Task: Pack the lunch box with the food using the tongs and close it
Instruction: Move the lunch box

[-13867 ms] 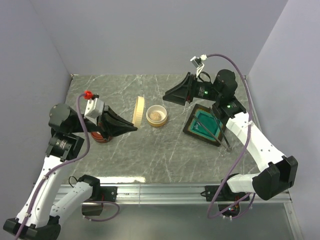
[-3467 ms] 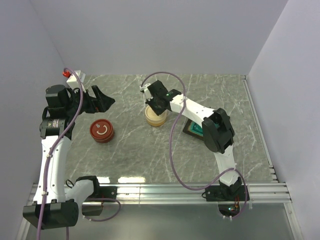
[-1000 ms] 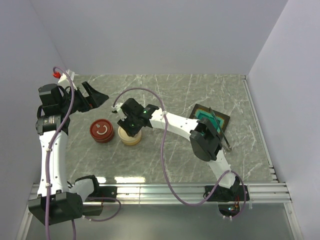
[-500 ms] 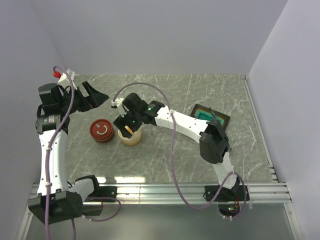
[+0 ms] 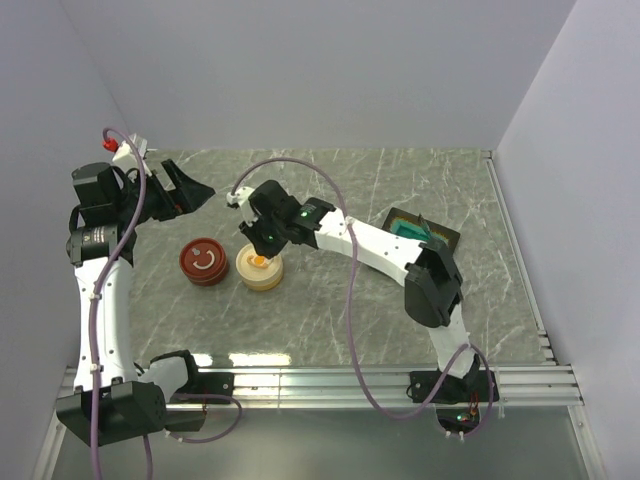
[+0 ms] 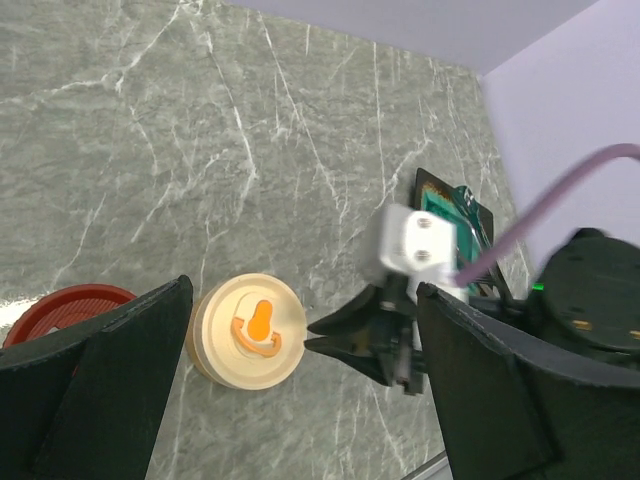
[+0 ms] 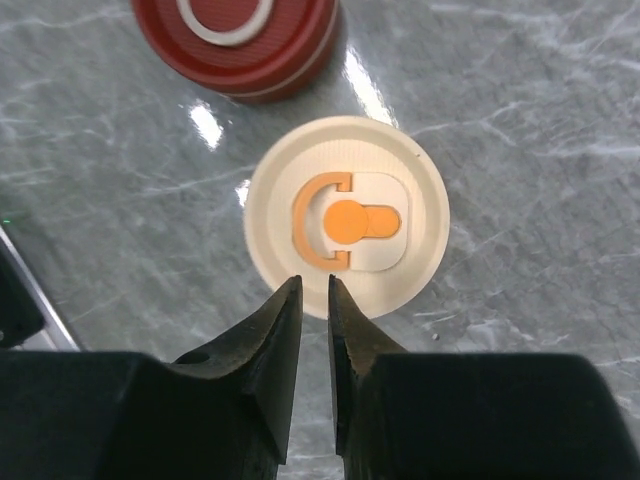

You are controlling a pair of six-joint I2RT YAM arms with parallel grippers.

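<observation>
The lunch box (image 5: 260,272) is a round cream container with its lid on and an orange valve in the middle; it stands next to a red round container (image 5: 204,262). The food is hidden. My right gripper (image 7: 313,282) hovers just off the rim of the lunch box (image 7: 345,225), a thin gap between its jaws and nothing in it. My left gripper (image 5: 195,192) hangs wide open above the back left, away from both containers. The tongs (image 5: 431,229) lie across the dark green-lined tray (image 5: 405,222) on the right, partly hidden by my right arm.
The red container (image 7: 240,35) carries a white smiley on its lid. My right arm reaches across the middle of the marble table from the right. Grey walls close in the back and both sides.
My right gripper has come down towards the lunch box lid and its jaws have narrowed to a thin gap. The lunch box stays beside the red container. The left arm has moved well to the left and its gripper has opened wide.
</observation>
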